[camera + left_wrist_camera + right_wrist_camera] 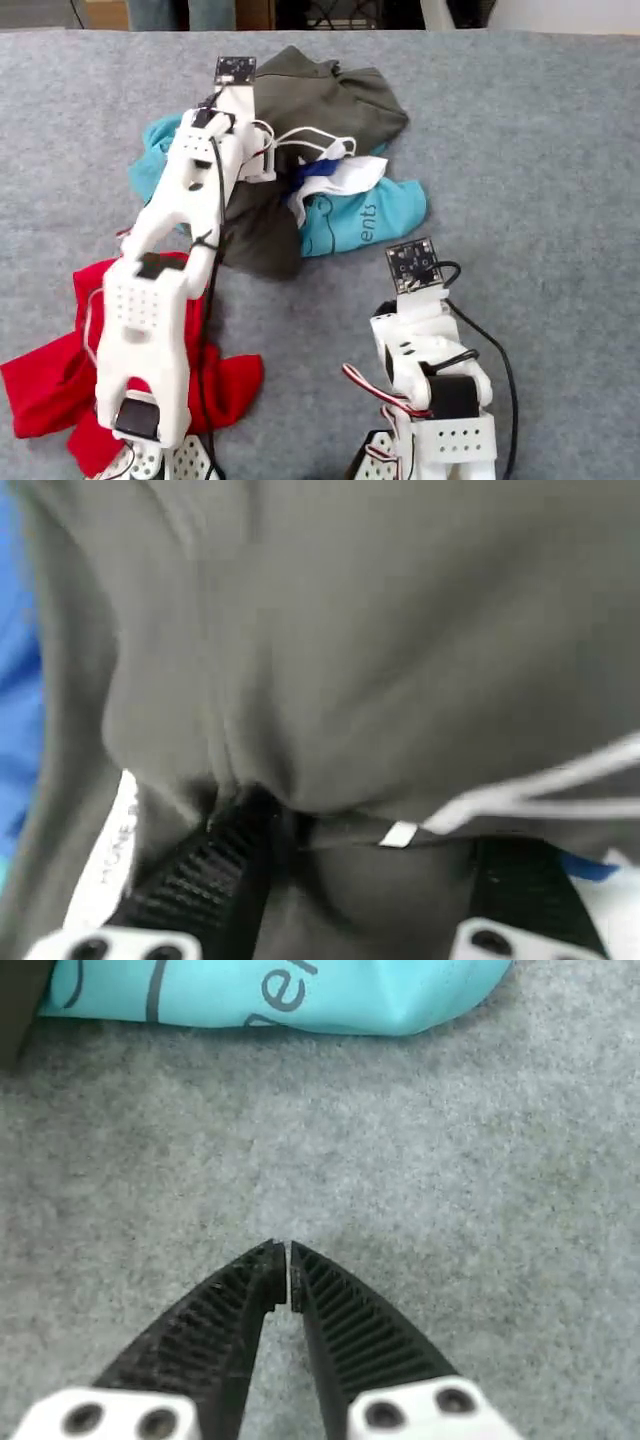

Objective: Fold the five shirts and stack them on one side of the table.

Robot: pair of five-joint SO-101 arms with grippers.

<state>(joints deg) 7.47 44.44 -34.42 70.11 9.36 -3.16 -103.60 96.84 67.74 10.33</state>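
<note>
Evidently picking stage: left tool (375,830) spread, straddling a fold of grey shirt (350,630); right tool (288,1255) pinched closed, empty, over counter (450,1160). Next, probably: clamp, drag shirt clear.

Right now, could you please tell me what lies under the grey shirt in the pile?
Teal fabric shows at both sides of the grey shirt and seems to run beneath it. Whether it is one shirt or two, and anything else below, is covered.
</note>
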